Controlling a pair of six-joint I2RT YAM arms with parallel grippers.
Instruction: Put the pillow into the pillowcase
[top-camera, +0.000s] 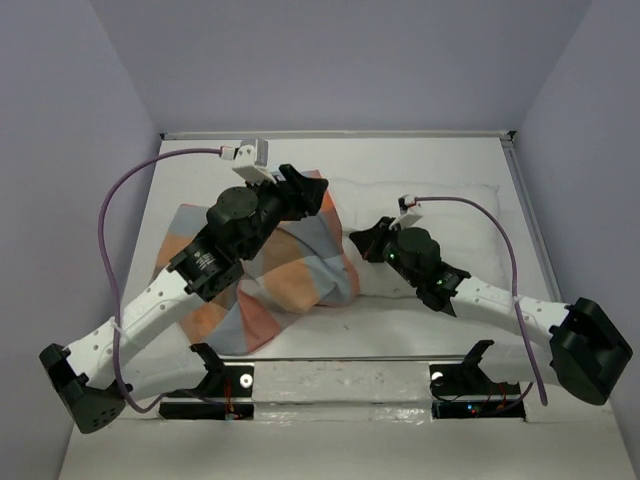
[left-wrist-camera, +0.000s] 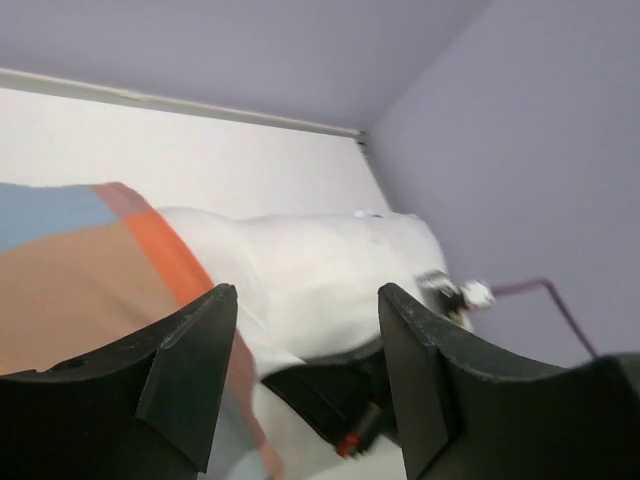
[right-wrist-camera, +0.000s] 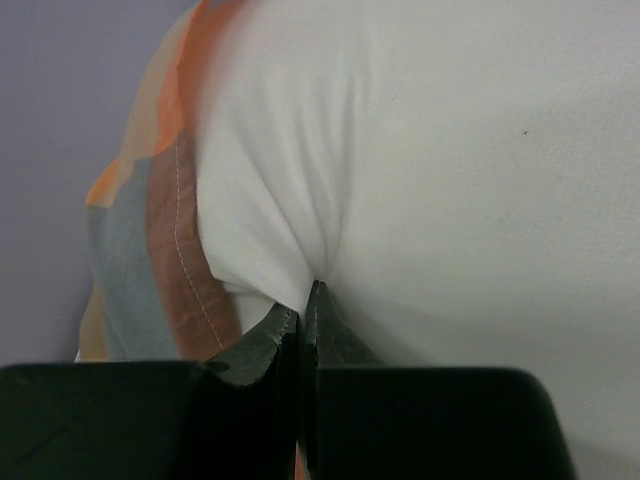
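Note:
The white pillow lies across the back right of the table, and its left end disappears into the checked pillowcase. My left gripper is open and empty, held above the pillowcase's far right edge. In the left wrist view the jaws stand wide apart over the pillow and the pillowcase. My right gripper is shut on a pinch of pillow fabric right beside the case's stitched edge. The right wrist view shows this grip, the pillow and the pillowcase.
The table is white, with a raised rim at the back and lavender walls on three sides. A purple cable loops over the right arm and another over the left arm. Two black mounts stand at the near edge.

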